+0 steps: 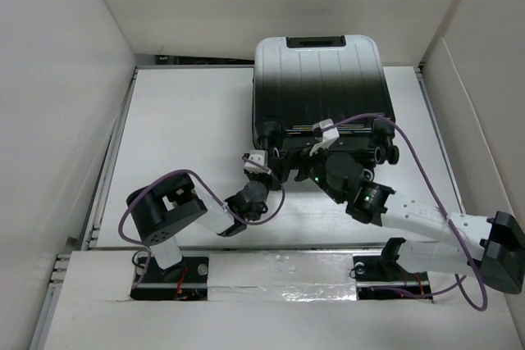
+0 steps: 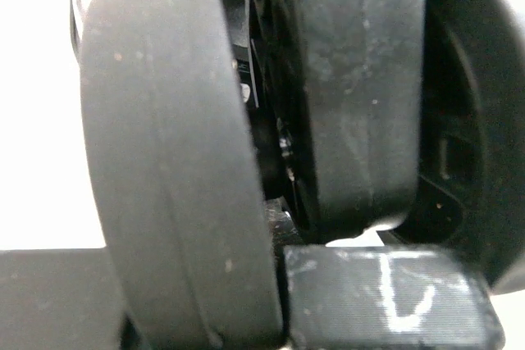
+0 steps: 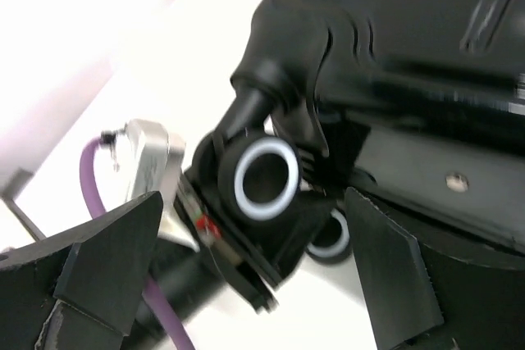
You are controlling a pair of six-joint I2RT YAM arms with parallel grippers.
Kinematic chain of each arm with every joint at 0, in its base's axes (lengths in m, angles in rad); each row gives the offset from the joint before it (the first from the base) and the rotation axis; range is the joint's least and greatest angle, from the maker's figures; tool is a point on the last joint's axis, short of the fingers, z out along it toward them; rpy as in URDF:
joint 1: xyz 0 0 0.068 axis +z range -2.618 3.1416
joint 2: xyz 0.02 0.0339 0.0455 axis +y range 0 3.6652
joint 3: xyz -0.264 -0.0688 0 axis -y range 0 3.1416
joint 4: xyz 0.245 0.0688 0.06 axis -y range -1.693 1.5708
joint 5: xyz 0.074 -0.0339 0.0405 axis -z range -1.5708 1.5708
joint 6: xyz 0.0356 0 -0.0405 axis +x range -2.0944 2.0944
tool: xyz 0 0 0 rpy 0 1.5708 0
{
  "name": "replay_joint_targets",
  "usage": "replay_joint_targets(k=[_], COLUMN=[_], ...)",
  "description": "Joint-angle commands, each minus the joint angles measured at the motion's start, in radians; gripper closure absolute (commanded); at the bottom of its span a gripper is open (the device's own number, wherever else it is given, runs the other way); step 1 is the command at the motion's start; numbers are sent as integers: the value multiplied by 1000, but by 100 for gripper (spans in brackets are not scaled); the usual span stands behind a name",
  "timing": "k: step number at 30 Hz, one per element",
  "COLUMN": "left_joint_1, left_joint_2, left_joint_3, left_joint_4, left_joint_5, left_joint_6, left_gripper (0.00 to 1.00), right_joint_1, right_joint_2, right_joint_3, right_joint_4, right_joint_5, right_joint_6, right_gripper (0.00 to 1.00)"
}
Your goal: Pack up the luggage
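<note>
— Where is the luggage (image 1: 320, 79)?
— Lying flat and shut on the white surface (image 1: 180, 120). Its silver end, with the handle (image 1: 316, 41), points away from the arm bases. Its black wheel end faces them.
— And the left claw (image 1: 261, 161)?
— It is at the left corner of the luggage's wheel end, clenched beside a wheel (image 2: 172, 161). The tread is not in the gap, and the fingers (image 2: 385, 301) are almost fully shut.
— The right claw (image 3: 254, 202)?
— Released, with its fingers spread wide at the same end of the luggage. A white-ringed wheel (image 3: 267, 178) sits between them, touching neither.
</note>
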Motion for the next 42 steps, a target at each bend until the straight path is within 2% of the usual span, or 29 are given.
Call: replay_joint_targets(k=[1, 5, 10, 14, 18, 22, 24, 29, 30, 31, 33, 34, 35, 36, 38, 39, 41, 42], left_joint_1=[12, 12, 12, 12, 12, 12, 3, -6, -6, -6, -6, -6, -6, -6, -6, -6, -31, -31], left_joint_2=[-13, -33, -56, -62, -98, -230, -278, -359, -370, -384, -395, -407, -413, -419, -451, -468, -557, -595], left_joint_3=[-59, -119, -188, -205, -219, -194, -183, -110, -107, -116, -137, -143, -150, -162, -183, -197, -235, -245], left_joint_4=[141, 224, 328, 353, 362, 240, 203, 34, 9, -20, -44, -81, -103, -119, -156, -164, -210, -227], left_joint_5=[-36, -29, 8, 14, 27, 63, 83, 110, 100, 87, 74, 77, 79, 82, 111, 116, 117, 116], left_joint_6=[-5, -2, 3, 3, 15, 43, 55, 66, 54, 41, 17, 3, -11, -32, -46, -55, -63, -57], left_gripper=[100, 100, 100, 100, 100, 100, 100, 99, 90, 65, 43, 29, 26, 25, 25, 25, 27, 29], right_joint_1=[-12, -21, -46, -55, -64, -116, -155, -218, -227, -247, -273, -291, -329, -351, -423, -448, -494, -541], right_joint_2=[67, 124, 161, 204, 187, 45, -18, -210, -235, -258, -325, -345, -365, -400, -430, -442, -465, -470], right_joint_3=[72, 84, 60, 72, 43, -26, -46, -54, -52, -51, -48, -49, -51, -54, -57, -57, -46, -45], right_joint_4=[73, 78, 125, 152, 167, 175, 124, -14, -61, -89, -164, -180, -197, -221, -240, -247, -287, -296], right_joint_5=[17, 32, -40, -106, -68, -32, -13, 1, 6, 11, 21, 20, 23, 17, 11, -3, 0, 0], right_joint_6=[77, 155, 244, 269, 274, 240, 209, 142, 113, 102, 68, 58, 48, 30, 11, -11, -27, -50], right_gripper=[2, 1, 3, 5, 7, 12, 15, 9, 7, 6, 5, 5, 6, 9, 25, 38, 76, 81])
